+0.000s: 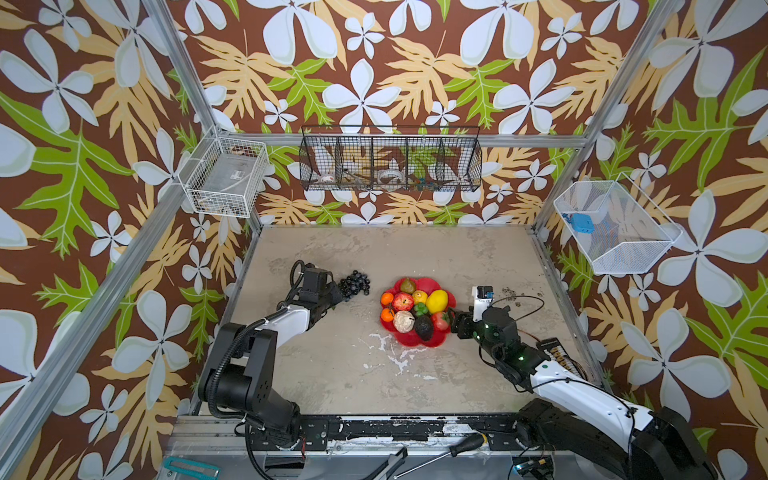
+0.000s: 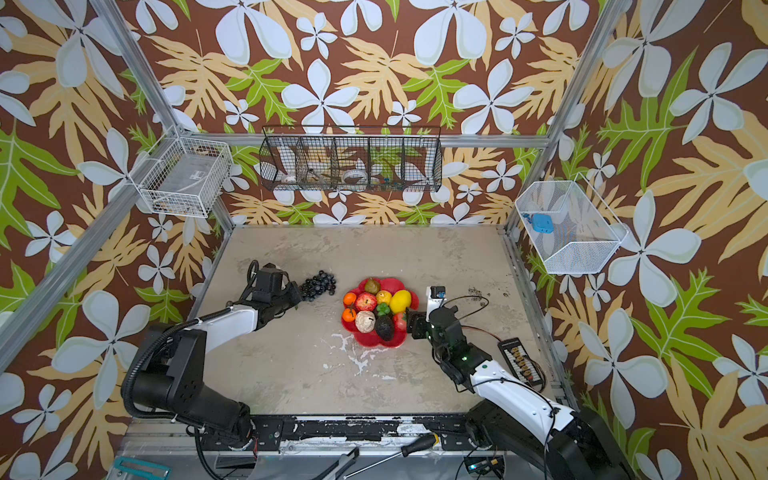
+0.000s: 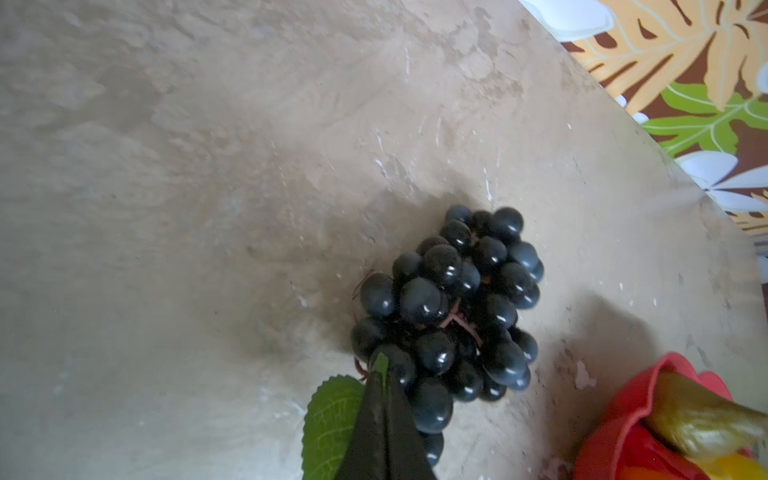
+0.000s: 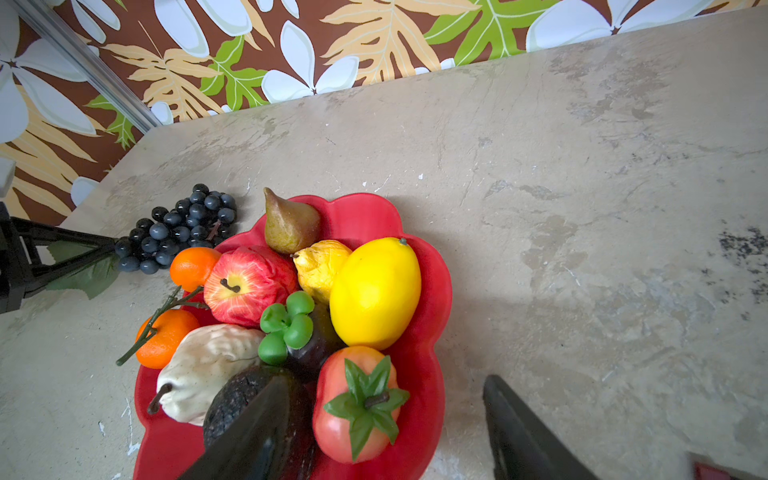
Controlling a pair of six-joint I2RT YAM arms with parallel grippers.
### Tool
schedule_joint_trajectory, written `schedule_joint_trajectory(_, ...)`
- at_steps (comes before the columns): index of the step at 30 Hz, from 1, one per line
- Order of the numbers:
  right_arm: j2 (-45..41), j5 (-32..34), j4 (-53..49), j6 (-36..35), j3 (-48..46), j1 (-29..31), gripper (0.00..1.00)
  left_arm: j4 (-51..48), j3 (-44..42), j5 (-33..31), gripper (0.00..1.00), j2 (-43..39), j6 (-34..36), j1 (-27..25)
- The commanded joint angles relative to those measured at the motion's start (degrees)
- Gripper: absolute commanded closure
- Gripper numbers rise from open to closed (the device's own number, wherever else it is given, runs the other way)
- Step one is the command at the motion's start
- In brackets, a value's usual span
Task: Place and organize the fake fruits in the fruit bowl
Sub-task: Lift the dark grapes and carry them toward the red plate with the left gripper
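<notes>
The left end effector [image 3: 381, 370] is pinched together on the stem end of the black grape bunch [image 3: 457, 311], right beside its green leaf [image 3: 328, 415]. The bunch is over the counter [image 1: 332, 374], near the fruit bowl [image 1: 432, 341] on its left side, and it is the only fruit outside the bowl. I'd guess it's light and floppy, with grapes loose on thin stalks. The stem looks like the sensible hold, though the bunch will swing.

The right end effector [image 1: 453, 323] stands apart and empty at the bowl's right rim. Whether the tips have caught stem or leaf is hidden. I can't tell if the bunch rests on the counter or hangs just off it.
</notes>
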Motion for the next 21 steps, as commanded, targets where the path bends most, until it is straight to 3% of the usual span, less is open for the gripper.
schedule_joint_trajectory(1,-0.13,-0.01,0.7,0.56,0.48,0.03,0.27,0.2,-1.38,2.5,0.97,-1.83,-0.75,-1.76)
schedule_joint_trajectory(9,-0.11,0.09,0.7,0.48,0.48,0.03,0.27,-0.76,-4.22,1.52,0.97,-4.56,-0.99,-6.27)
schedule_joint_trajectory(16,-0.02,0.19,0.7,0.48,0.48,0.09,0.27,-0.56,-5.21,1.15,0.94,-1.7,0.48,-6.89)
schedule_joint_trajectory(21,0.29,0.1,0.74,0.47,0.48,0.03,0.27,0.72,-5.6,2.44,0.82,-1.13,1.82,-6.97)
